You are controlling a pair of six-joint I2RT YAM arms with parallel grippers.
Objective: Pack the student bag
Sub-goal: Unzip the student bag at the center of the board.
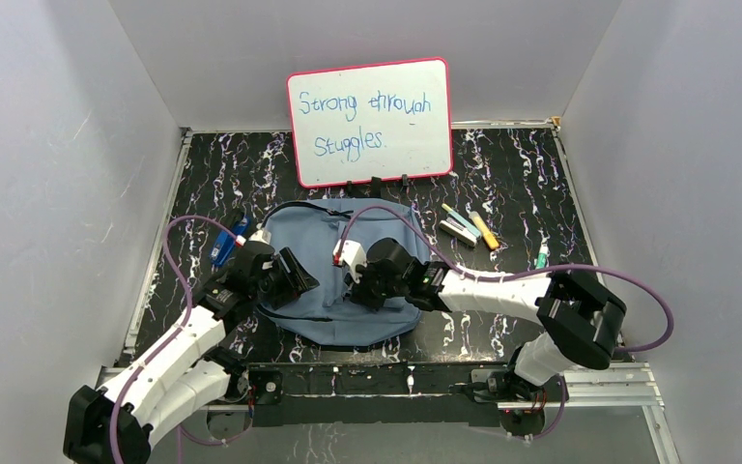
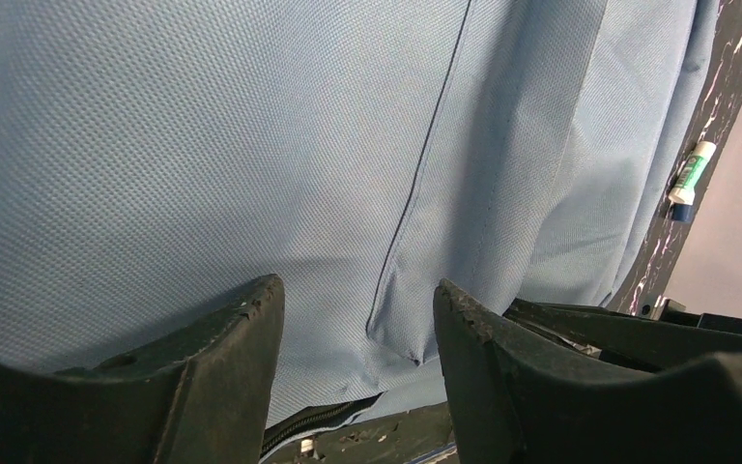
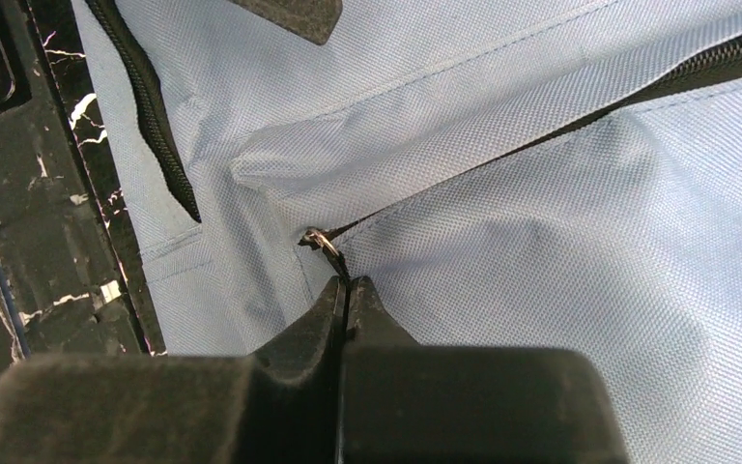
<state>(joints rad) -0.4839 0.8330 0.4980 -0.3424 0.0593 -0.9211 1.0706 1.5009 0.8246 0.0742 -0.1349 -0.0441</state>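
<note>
The student bag (image 1: 333,324) is a grey-blue fabric backpack lying flat in the middle of the table. My right gripper (image 1: 359,282) is low over its centre. In the right wrist view that gripper (image 3: 349,283) is shut on the dark zipper pull (image 3: 325,244), at the end of a closed zipper line running off to the upper right. My left gripper (image 1: 301,278) hovers at the bag's left side. In the left wrist view it (image 2: 357,302) is open, with a seam and a fold of the bag's fabric (image 2: 251,145) showing between the fingers.
A pink-framed whiteboard (image 1: 370,121) with writing leans on the back wall behind the bag. Markers (image 1: 469,228) and a green-capped glue stick (image 1: 541,254) lie right of the bag. A blue item (image 1: 229,240) lies to its left. White walls enclose the table.
</note>
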